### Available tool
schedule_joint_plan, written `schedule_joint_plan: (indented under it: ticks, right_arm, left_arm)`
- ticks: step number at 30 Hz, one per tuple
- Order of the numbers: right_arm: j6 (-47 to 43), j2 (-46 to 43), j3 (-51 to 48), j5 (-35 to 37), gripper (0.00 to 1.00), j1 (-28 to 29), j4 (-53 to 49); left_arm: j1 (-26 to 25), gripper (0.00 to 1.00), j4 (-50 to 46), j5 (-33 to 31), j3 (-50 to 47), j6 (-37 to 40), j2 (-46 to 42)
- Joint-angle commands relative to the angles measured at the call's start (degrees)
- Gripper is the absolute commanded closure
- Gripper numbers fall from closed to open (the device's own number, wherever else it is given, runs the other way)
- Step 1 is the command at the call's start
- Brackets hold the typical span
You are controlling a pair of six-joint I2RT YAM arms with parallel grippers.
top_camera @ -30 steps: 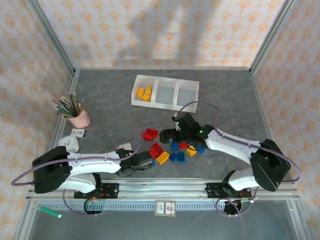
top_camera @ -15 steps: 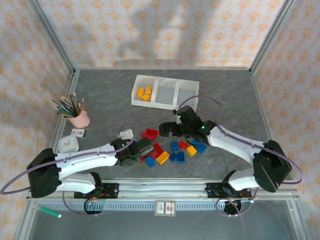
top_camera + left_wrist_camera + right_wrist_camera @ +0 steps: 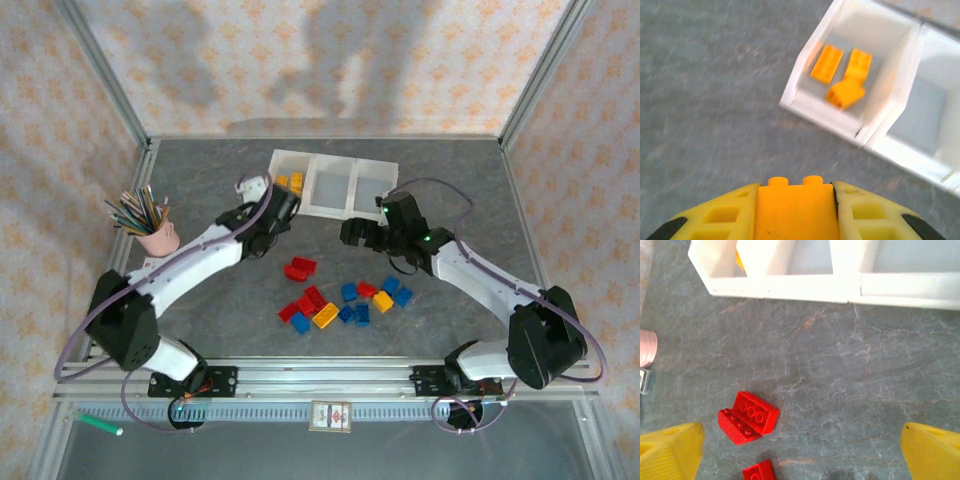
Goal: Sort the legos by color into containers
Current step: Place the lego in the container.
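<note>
Yellow-orange brick (image 3: 794, 202) pinched in the closed left gripper (image 3: 283, 206), held just before the tray (image 3: 821, 118) and its left compartment, right gripper (image 3: 801, 450) spread wide and empty above the table (image 3: 200, 180), loose legos (image 3: 345, 300) scattered nearby.

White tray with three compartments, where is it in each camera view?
Top external: the white tray sits upper centre.
Left wrist: upper right.
Right wrist: along the top edge.
Shared landmark: the yellow bricks in its leftmost compartment.

arms (image 3: 200, 255): white shells, black joints | cables (image 3: 425, 181): lilac loops | fingers (image 3: 670, 450): yellow, apparently ribbed
</note>
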Motion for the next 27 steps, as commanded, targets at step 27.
schedule_joint_plan:
  ticks: [27]
  right_arm:
    - [-0.6, 7.2, 7.3, 0.8, 0.00, -3.2, 3.0]
  left_arm:
    - [10.2, 0.45, 2.8, 8.5, 38.0, 19.0, 37.5]
